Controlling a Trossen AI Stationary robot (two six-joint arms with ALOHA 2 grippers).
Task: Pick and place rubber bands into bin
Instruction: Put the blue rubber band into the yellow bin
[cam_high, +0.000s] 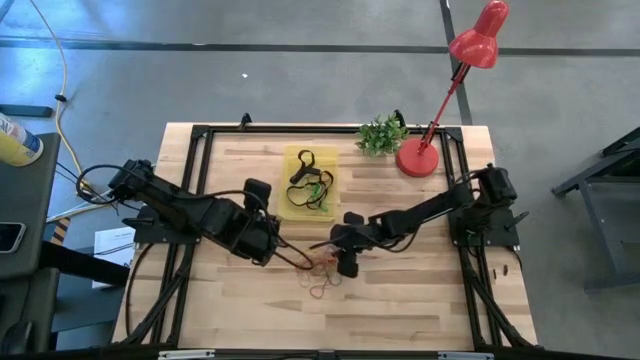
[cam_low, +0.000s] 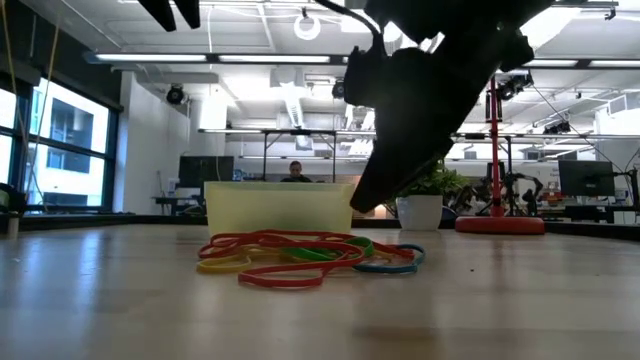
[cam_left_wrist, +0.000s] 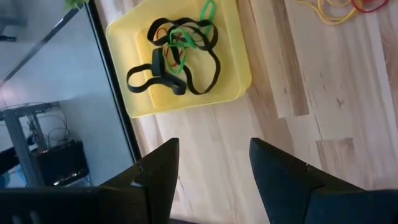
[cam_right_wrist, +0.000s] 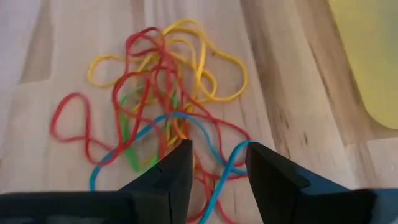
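Looking down, you see a pale wooden table (cam_high: 400, 310) ringed by a black frame, with two dark arms reaching in from either side. At the far edge stand a red lamp (cam_high: 418, 158), its shade leaning out past the table, and a small green plant (cam_high: 381, 134) just beside its base. Neither stands between the arms and the bin.

The bin (cam_high: 292, 205) is a shallow yellow tray at the far middle of the table. It holds several black bands (cam_left_wrist: 163, 68) and a green one, tangled together. From table height its wall hides what lies inside.

The loose bands (cam_right_wrist: 155, 81) lie in a heap on the bare wood nearer the front, close to the bin but apart from it. They are thin loops in red, yellow, green and blue, overlapping so much that you cannot count them.

The right gripper (cam_right_wrist: 216, 165) hangs just above this heap, fingers parted with a gap between them and nothing in it. Whether the tips touch a band, you cannot tell. The left gripper (cam_left_wrist: 213, 165) hovers over bare wood beside the bin, fingers partly open and empty.

In the table-height view a dark arm blocks much of the room behind.
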